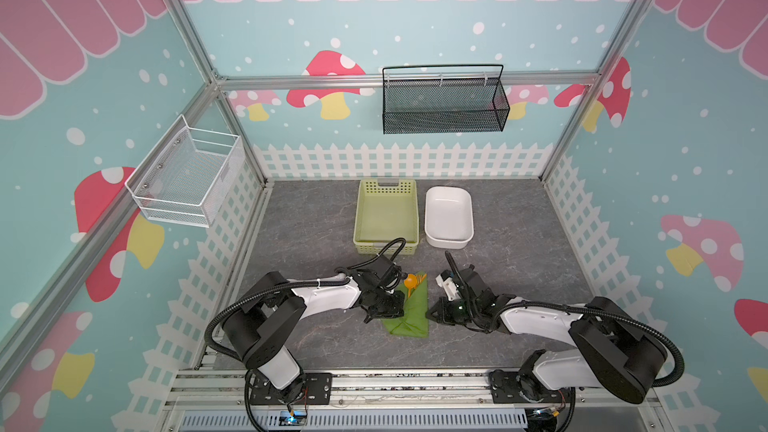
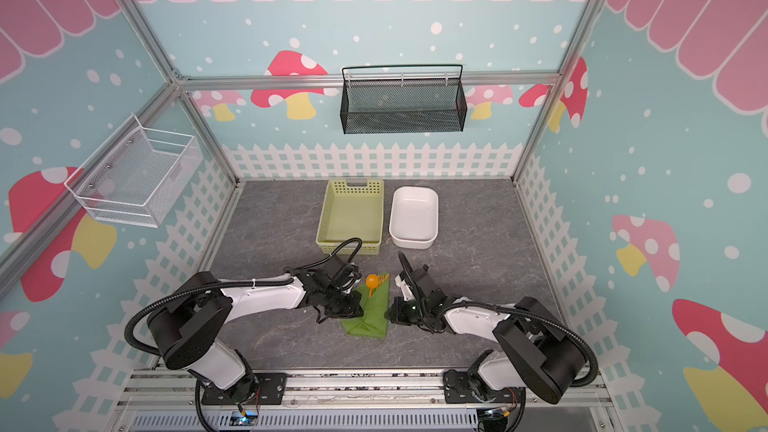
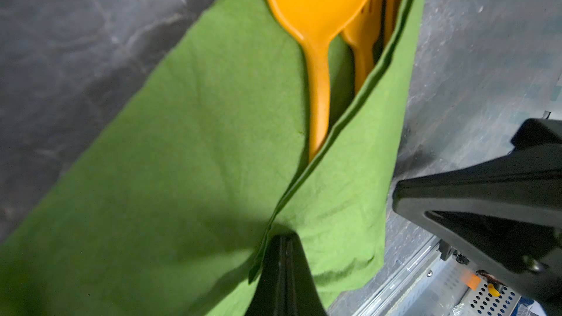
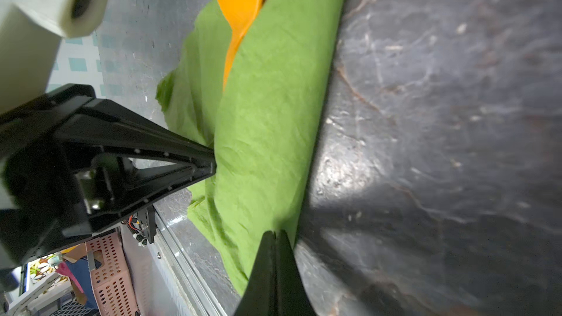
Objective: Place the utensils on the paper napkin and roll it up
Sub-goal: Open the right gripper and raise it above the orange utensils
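In both top views the napkin lies folded near the table's 6 o'clock edge, wrapped over the utensils. The spoon bowl pokes out at its 12 o'clock end. The left gripper sits at the napkin's 9 o'clock side, clenched, with its tips against the folded flap; I cannot tell whether paper is pinched. The right gripper is at 3 o'clock, clenched too, at the napkin's edge. The basket and dish stand at 12 o'clock, apart from the napkin.

Matt creased green napkin, glossy smooth orange plastic spoon
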Controlling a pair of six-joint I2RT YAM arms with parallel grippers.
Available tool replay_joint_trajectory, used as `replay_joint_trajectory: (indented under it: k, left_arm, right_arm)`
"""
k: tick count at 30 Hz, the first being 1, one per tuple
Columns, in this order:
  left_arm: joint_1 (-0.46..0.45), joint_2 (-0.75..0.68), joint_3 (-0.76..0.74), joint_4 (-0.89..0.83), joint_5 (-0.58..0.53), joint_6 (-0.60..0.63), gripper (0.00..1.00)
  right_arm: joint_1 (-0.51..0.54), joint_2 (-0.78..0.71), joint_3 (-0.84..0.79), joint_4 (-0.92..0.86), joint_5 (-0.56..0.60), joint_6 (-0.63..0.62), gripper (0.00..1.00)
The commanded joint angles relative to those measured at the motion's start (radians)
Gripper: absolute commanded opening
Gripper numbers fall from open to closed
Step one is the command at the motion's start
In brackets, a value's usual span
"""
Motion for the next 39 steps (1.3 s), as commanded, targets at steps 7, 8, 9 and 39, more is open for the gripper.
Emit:
replay_joint_trajectory:
  k: [7,8,9,39]
  left_arm:
    - [0.004,0.043,-0.024,-0.02,-0.029,0.01,0.06]
    - [0.004,0.042,-0.024,-0.02,-0.027,0.01,0.06]
    - [0.004,0.042,-0.024,-0.02,-0.026,0.01,0.06]
    - [0.004,0.047,-0.024,-0.02,-0.014,0.014,0.04]
  right_arm:
    - [-0.026,0.061,0.058,0.004,-0.008,-0.047,0.0]
    - [-0.028,0.072,0.056,0.006,-0.005,-0.053,0.0]
    - [-0.031,0.085,0.052,0.005,0.001,-0.061,0.0]
    - [-0.074,0.183,0.111,-0.066,0.045,-0.129,0.0]
